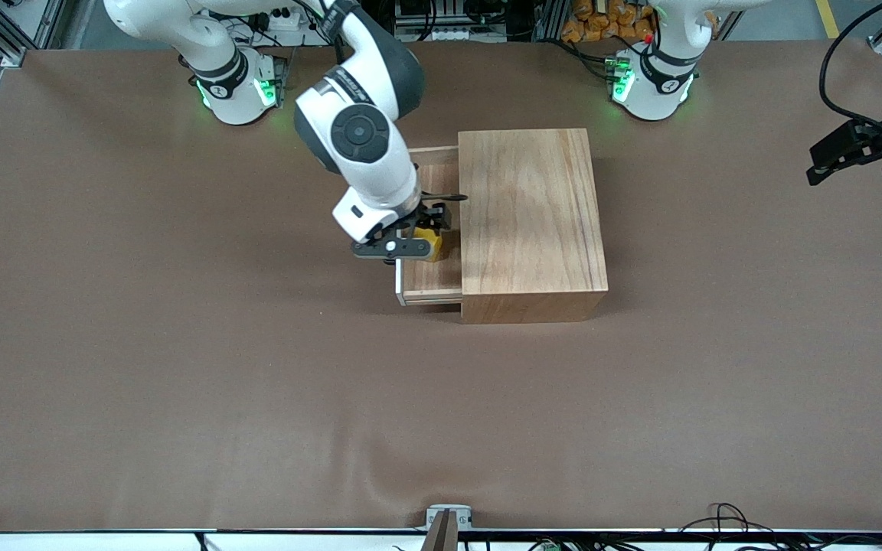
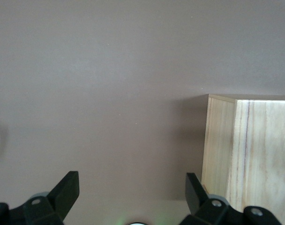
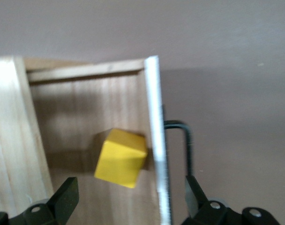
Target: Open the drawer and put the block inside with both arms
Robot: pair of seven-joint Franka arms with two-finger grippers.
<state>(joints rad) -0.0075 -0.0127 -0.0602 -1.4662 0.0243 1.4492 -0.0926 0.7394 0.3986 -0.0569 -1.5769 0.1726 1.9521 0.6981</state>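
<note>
Block (image 3: 120, 158) sits in the open drawer (image 3: 86, 122), tilted against its white front panel, right below our right end effector (image 3: 128, 199), fingers spread and empty. Left end effector (image 2: 132, 199) waits open off the box's other end.

1. Right arm (image 1: 360, 130): white shell, dark grey joint caps, round black end disc.
2. Both bases (image 1: 651, 84): white, black collars, green lights.
3. Right gripper (image 1: 403, 243): black fingers, white flange.
4. Left gripper (image 1: 854, 153): black body, black cable looped above.
</note>
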